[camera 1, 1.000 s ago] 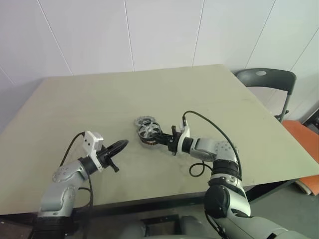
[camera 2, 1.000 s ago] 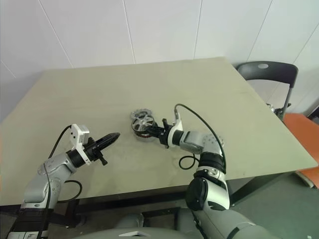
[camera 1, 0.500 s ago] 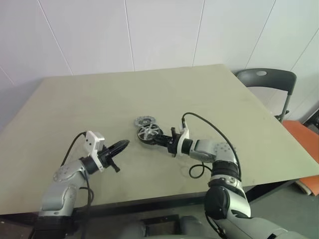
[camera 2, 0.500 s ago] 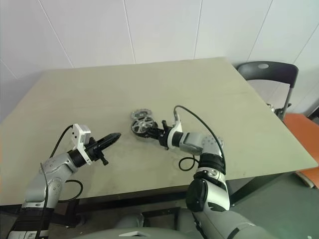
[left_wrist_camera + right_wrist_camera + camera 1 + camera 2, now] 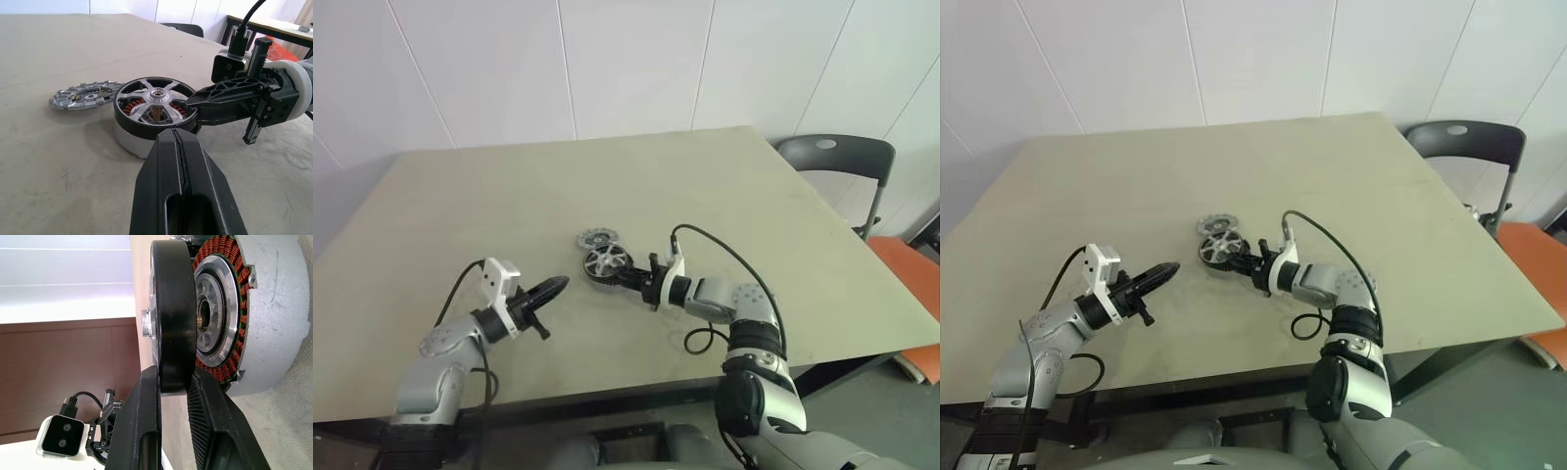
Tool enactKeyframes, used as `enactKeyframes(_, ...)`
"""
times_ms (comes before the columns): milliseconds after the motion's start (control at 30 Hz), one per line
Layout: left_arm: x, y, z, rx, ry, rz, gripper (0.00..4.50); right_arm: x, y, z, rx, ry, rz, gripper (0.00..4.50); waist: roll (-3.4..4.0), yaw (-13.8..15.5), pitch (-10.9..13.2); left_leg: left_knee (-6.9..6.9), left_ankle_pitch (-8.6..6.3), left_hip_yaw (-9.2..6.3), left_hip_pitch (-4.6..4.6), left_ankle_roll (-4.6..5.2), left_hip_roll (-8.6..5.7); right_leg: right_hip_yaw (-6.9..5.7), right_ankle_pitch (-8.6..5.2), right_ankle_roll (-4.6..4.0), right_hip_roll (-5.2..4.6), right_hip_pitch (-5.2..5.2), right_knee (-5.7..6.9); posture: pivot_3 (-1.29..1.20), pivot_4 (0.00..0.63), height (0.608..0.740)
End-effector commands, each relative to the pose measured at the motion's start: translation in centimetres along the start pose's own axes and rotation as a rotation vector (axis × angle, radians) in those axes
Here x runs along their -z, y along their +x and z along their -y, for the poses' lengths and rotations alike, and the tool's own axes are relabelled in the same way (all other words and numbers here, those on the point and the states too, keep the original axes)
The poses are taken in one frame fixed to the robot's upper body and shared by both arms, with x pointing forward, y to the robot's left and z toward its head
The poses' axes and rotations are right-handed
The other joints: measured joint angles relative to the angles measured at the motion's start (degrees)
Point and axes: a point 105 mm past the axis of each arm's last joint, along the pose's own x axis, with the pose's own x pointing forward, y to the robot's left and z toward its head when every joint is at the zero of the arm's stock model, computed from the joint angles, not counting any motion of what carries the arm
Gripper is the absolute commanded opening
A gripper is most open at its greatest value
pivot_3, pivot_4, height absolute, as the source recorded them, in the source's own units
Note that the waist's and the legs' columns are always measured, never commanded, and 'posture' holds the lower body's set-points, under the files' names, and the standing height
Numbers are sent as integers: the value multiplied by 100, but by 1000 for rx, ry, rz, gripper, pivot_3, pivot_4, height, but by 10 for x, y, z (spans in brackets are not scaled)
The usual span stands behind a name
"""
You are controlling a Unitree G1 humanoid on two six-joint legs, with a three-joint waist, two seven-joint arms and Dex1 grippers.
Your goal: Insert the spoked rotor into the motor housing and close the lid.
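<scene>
Risk of a cocked seat: right gripper (image 5: 173,421) is clamped on the near rim of the rotor (image 5: 155,97), which sits tilted over the housing (image 5: 264,308), copper windings showing in the gap on one side, so letting go now could jam it askew. Both sit mid-table, housing directly under the rotor, lid (image 5: 86,94) flat just beside them toward the far edge of the table (image 5: 460,206). Left gripper (image 5: 548,289) closed and empty, well apart toward the near left edge.
</scene>
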Motion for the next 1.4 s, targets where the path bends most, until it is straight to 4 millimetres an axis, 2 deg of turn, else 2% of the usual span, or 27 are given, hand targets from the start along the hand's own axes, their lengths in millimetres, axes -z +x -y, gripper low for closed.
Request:
enactKeyframes(33, -10, 4, 2, 23, 20, 34, 0, -3, 0, -9, -39, -24, 15, 409, 0, 0, 0, 0, 0, 0, 0, 0, 0, 0, 0, 0, 0, 0, 0, 0, 0, 740)
enactKeyframes(567, -8, 4, 3, 27, 13, 28, 0, -8, -9, -3, -19, -32, 30, 409, 0, 3, -1, 2, 0, 0, 2, 0, 0, 0, 0, 0, 0, 2, 0, 0, 0, 740)
enactKeyframes(1100, -8, 4, 3, 25, 12, 27, 0, -3, -3, -4, -27, -6, 20, 409, 0, 0, -2, 3, 0, 0, 3, 0, 0, 0, 0, 0, 1, 4, 1, 0, 0, 740)
enactKeyframes(1400, -7, 5, 2, 23, 11, 22, 0, 5, 1, -14, -67, -24, -28, 3396, 7, -22, -10, 4, 0, 0, 17, 0, 6, 0, 0, -1, 7, 16, 4, 0, 0, 740)
